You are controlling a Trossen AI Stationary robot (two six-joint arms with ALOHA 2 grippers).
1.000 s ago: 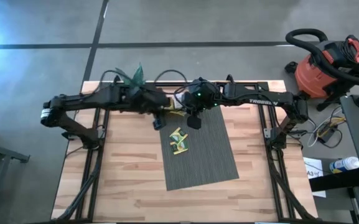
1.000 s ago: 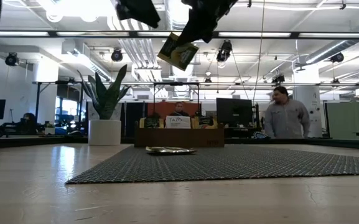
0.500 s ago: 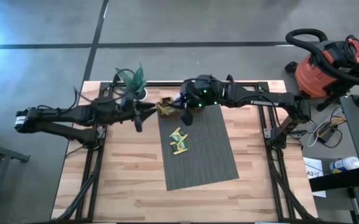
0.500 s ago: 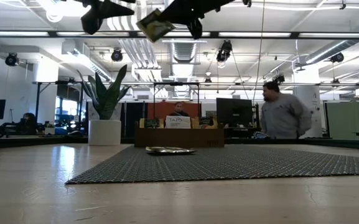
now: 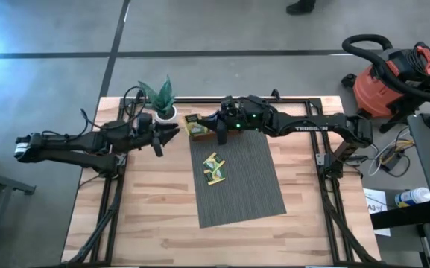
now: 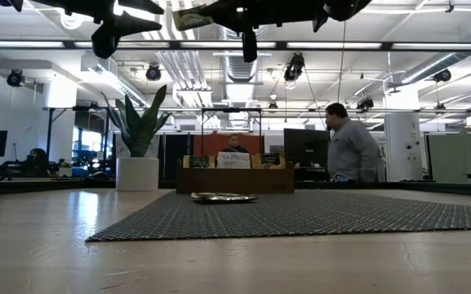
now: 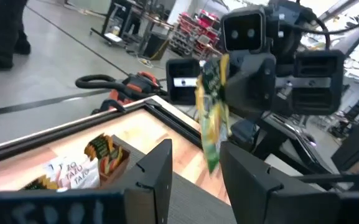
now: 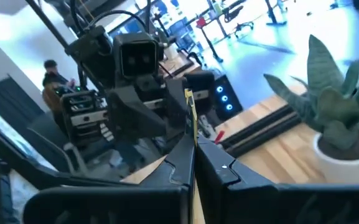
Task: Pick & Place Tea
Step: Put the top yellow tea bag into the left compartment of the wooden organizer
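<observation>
One tea sachet [image 8: 191, 118] stands pinched between the right fingers [image 8: 219, 171].

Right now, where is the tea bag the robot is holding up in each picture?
High view: held tea bag at the mat's far left corner.
Low view: top centre, in the air.
Left wrist view: centre.
Right wrist view: edge-on between the fingers.
Shared landmark: potted plant.

Table [image 5: 155, 216]: pale wood planks, matt. Mat [image 5: 241, 186]: grey woven cloth, ribbed, rough. Tea sachets [image 5: 214, 168]: glossy yellow-green paper. Held sachet [image 7: 211, 112]: shiny, crinkled. Arms: dark matt plastic. Plant pot [image 6: 138, 173]: smooth white.
</observation>
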